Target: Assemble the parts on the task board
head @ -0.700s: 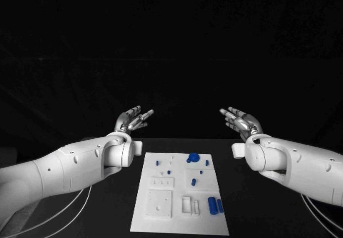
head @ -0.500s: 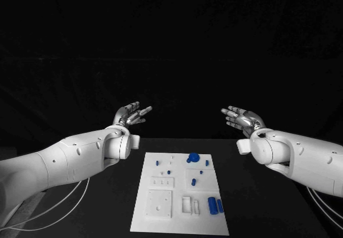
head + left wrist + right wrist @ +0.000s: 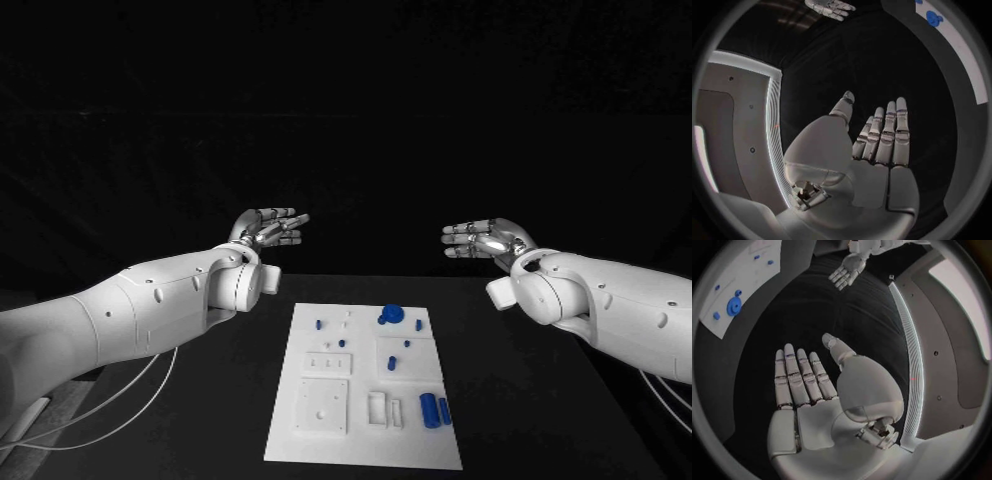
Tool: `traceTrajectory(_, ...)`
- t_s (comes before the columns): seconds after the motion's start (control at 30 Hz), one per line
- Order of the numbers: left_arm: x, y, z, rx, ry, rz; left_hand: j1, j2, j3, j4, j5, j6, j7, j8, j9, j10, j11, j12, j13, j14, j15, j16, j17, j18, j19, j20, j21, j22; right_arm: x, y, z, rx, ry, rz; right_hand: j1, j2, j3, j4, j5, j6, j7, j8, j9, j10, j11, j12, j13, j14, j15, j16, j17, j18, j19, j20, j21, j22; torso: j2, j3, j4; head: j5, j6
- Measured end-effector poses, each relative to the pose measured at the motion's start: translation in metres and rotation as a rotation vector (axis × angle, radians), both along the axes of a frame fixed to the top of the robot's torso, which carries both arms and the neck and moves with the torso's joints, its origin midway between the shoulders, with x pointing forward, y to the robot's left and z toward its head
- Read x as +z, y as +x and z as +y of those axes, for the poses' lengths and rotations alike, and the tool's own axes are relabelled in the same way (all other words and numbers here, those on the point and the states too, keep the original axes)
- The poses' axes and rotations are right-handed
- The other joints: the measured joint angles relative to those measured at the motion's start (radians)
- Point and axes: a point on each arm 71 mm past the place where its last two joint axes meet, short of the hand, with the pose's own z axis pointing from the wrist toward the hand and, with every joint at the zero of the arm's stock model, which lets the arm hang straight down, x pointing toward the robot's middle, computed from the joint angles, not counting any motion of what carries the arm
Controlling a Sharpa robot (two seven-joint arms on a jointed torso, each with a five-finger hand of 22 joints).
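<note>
Black table (image 3: 216, 400) held the white rectangular task board (image 3: 325, 425); beyond it both silver hands, left (image 3: 270, 229) and right (image 3: 483, 240), hung empty, fingers closing. Best lower one onto the round blue part (image 3: 391, 315), I judged.

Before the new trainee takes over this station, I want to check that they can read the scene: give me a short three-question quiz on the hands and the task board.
1. True or false: the left hand holds a blue part.
2. Multiple choice: where does the large round blue part sit on the task board? A) near the far edge B) at the near left corner C) off the board, on the black table
3. Fill in: the right hand is raised above the table with its fingers ___ and nothing in it.

Key: 1. False, it is empty, fingers closing. 2. A. 3. Closing.
</note>
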Motion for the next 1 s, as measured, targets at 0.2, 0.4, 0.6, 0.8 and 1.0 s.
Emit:
traceTrajectory(0.2, 0.007, -0.004, 0.003, -0.035, 0.012, -0.001, 0.042, 0.021, 0.014, -0.032, 0.011, 0.21, -0.031, 0.026, 0.012, 0.186, -0.05, 0.006, 0.002, 0.222, -0.078, 0.059, 0.041, -0.045, 0.133, -0.115, 0.109, 0.048, 0.005, 0.003, 0.012, 0.094, -0.223, -0.103, -0.013, -0.04, 0.124, -0.025, 0.011, 0.14, -0.029, 0.007, 0.01, 0.151, -0.056, 0.0, 0.0, 0.272, -0.106, 0.04, 0.03, -0.027, 0.238, -0.114, 0.096, 0.024, 0.009, -0.0012, -0.0028, 0.007, -0.002)
traceTrajectory(0.4, 0.016, -0.009, -0.001, -0.084, 0.026, -0.007, 0.051, 0.014, 0.016, -0.063, 0.011, 0.249, -0.041, 0.007, 0.012, 0.224, -0.073, 0.001, 0.002, 0.256, -0.134, 0.353, 0.234, -0.105, 0.112, -0.204, 0.38, 0.242, 0.009, 0.004, 0.028, 0.189, -0.403, -0.201, 0.003, -0.055, 0.091, -0.018, 0.008, 0.201, -0.05, 0.007, 0.012, 0.217, -0.088, 0.0, 0.0, 0.409, -0.161, 0.09, 0.094, -0.027, 0.366, -0.186, 0.214, 0.082, 0.026, -0.0017, -0.0037, 0.008, 0.001)
traceTrajectory(0.6, 0.024, -0.019, -0.009, -0.145, 0.034, -0.009, 0.047, 0.018, 0.022, -0.071, 0.015, 0.246, -0.04, 0.008, 0.012, 0.231, -0.079, 0.001, 0.002, 0.228, -0.143, 0.555, 0.333, -0.089, 0.056, -0.199, 0.557, 0.376, 0.011, 0.004, 0.048, 0.287, -0.567, -0.3, 0.018, -0.048, 0.045, -0.018, 0.0, 0.231, -0.067, 0.007, 0.019, 0.253, -0.106, 0.0, 0.001, 0.413, -0.184, 0.375, 0.304, -0.003, 0.438, -0.225, 0.377, 0.188, 0.052, -0.0014, 0.0018, 0.002, 0.014)
traceTrajectory(0.8, 0.03, -0.03, -0.019, -0.221, 0.037, -0.005, 0.044, 0.02, 0.022, -0.077, 0.015, 0.251, -0.053, 0.008, 0.013, 0.269, -0.093, 0.001, 0.003, 0.232, -0.157, 0.62, 0.372, -0.089, 0.052, -0.21, 0.607, 0.412, 0.011, 0.003, 0.064, 0.367, -0.724, -0.385, 0.01, -0.056, 0.085, -0.021, -0.008, 0.226, -0.063, 0.004, 0.005, 0.235, -0.103, 0.003, 0.001, 0.411, -0.19, 0.617, 0.477, 0.036, 0.449, -0.217, 0.513, 0.299, 0.081, -0.0014, 0.0173, -0.006, 0.028)
traceTrajectory(1.0, 0.042, -0.039, -0.026, -0.287, 0.039, -0.012, 0.038, 0.026, 0.016, -0.082, 0.015, 0.255, -0.049, 0.008, 0.013, 0.269, -0.093, 0.001, 0.004, 0.219, -0.158, 0.631, 0.38, -0.089, 0.038, -0.21, 0.619, 0.425, 0.01, 0.005, 0.075, 0.407, -0.859, -0.441, 0.0, -0.066, 0.133, -0.017, -0.028, 0.211, -0.062, 0.004, 0.001, 0.209, -0.095, 0.003, 0.001, 0.41, -0.183, 0.73, 0.531, 0.067, 0.446, -0.198, 0.564, 0.364, 0.111, -0.0029, 0.0326, -0.014, 0.041)
